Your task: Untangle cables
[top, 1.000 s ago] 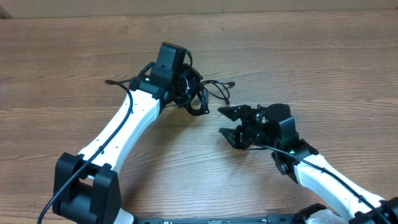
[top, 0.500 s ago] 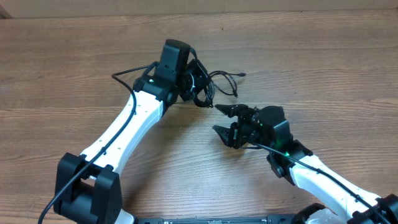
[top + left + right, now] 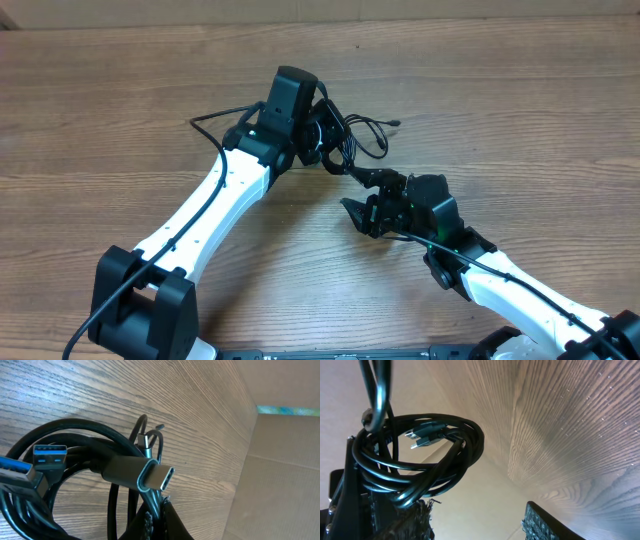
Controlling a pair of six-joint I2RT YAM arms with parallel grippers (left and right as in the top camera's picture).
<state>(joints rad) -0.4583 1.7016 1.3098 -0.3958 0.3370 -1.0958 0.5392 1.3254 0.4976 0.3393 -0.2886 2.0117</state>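
The cables form a black tangled coil at the table's middle back, with one plug end trailing right. My left gripper is shut on a strand of this coil. In the left wrist view its fingers pinch a cable just below a grey USB-C plug, and a USB-A plug sits in the loops. My right gripper stands open just below and right of the coil. In the right wrist view, the coil rests against my left finger, and nothing lies between the jaws.
A cardboard wall runs along the table's far edge and shows close in the left wrist view. A thin black strand trails left of the left wrist. Bare wooden tabletop surrounds both arms.
The left gripper has carried the coil to the right and a little farther back. The right gripper has moved left and up to the coil, its jaws a little narrower.
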